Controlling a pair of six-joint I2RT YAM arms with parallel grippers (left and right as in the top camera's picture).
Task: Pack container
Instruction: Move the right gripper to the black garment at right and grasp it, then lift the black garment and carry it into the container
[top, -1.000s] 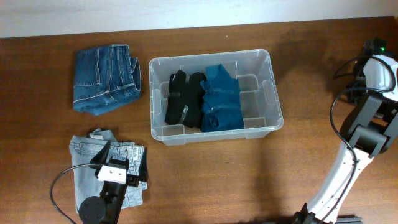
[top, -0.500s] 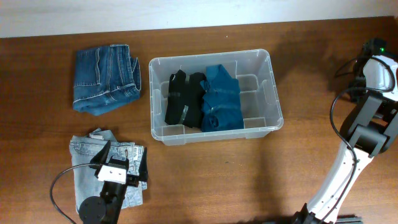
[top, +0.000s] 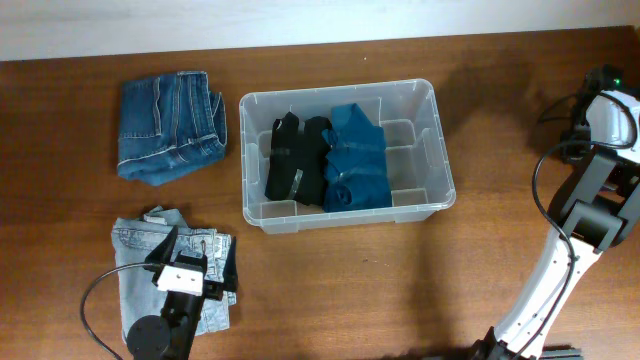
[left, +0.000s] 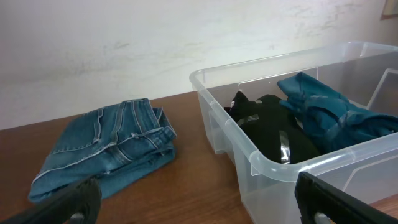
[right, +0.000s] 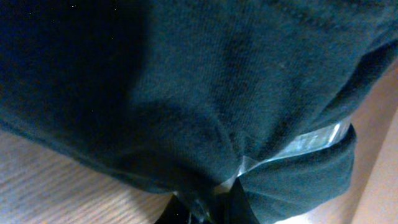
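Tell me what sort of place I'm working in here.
Probably a lab or test bench: a wooden table against a plain white wall, with a clear container and folded jeans staged for packing.

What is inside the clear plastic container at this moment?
In the container lie a black garment and a teal garment, folded, side by side. Beside the teal garment the container is bare. What lies under them is covered.

clear container, upright, open, mid-table
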